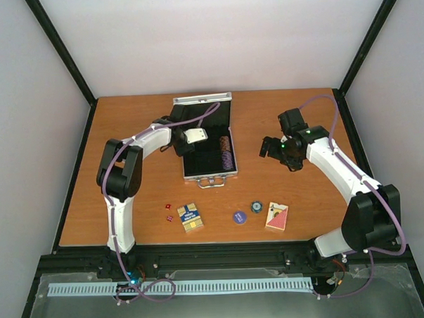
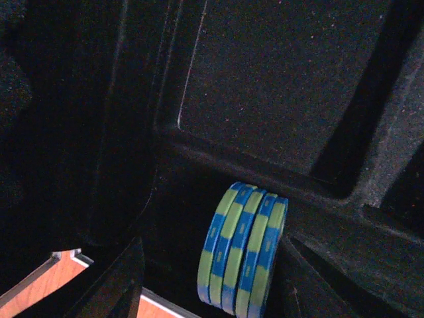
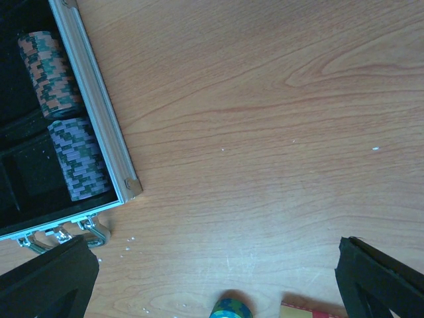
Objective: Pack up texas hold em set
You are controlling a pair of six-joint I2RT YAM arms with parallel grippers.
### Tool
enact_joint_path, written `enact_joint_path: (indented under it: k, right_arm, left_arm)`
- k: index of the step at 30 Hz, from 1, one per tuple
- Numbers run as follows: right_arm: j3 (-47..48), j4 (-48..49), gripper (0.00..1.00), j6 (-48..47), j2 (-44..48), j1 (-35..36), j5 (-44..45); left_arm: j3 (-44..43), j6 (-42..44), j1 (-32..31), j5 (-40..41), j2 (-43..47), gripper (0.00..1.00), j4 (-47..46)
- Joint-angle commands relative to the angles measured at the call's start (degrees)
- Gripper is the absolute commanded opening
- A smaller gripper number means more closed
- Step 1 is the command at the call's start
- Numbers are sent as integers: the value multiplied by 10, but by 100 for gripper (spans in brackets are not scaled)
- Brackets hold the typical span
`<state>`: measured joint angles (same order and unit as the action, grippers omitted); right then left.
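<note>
The open case (image 1: 208,141) lies mid-surface (image 1: 126,134), its lid at 12 o'clock. Chip rows (image 1: 228,153) sit in its 3 o'clock channel. At the case's 6 o'clock, a line runs from 9 to 3: dice (image 1: 167,206), first card deck (image 1: 190,217), disc (image 1: 238,217), short chip stack (image 1: 256,207), second card deck (image 1: 276,216). The right claw (image 1: 271,148) hangs at the case's 3 o'clock.

Left arm (image 1: 118,178): elbow raised, forearm reaching toward 2 o'clock, wrist bent so the left gripper (image 1: 195,137) points down, its fingers (image 2: 122,281) apart. Right arm (image 1: 339,164): elbow raised, forearm running toward 10 o'clock; right gripper (image 1: 271,148) faces down, fingers (image 3: 46,278) spread wide, holding nothing.
</note>
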<state>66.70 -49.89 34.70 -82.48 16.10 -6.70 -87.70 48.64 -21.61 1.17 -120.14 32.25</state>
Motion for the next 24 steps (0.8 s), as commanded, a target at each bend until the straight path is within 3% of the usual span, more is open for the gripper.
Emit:
enact_joint_path:
  k: [1, 3, 17, 19, 24]
  right_arm:
    - [-6, 9, 100, -7, 1, -4, -5]
    - [-7, 9, 100, -7, 2, -4, -6]
    - [-13, 15, 100, -8, 0, -4, -15]
    - [-13, 15, 100, -8, -1, -5, -16]
    - [-14, 18, 100, -9, -2, -4, -20]
  left_arm:
    - [-18, -16, 5, 16, 17, 62, -7]
    - [-18, -18, 5, 19, 17, 70, -9]
    - [-27, -31, 5, 48, 24, 76, -40]
    - [-27, -31, 5, 46, 27, 89, -40]
    - [-25, -32, 5, 46, 32, 91, -41]
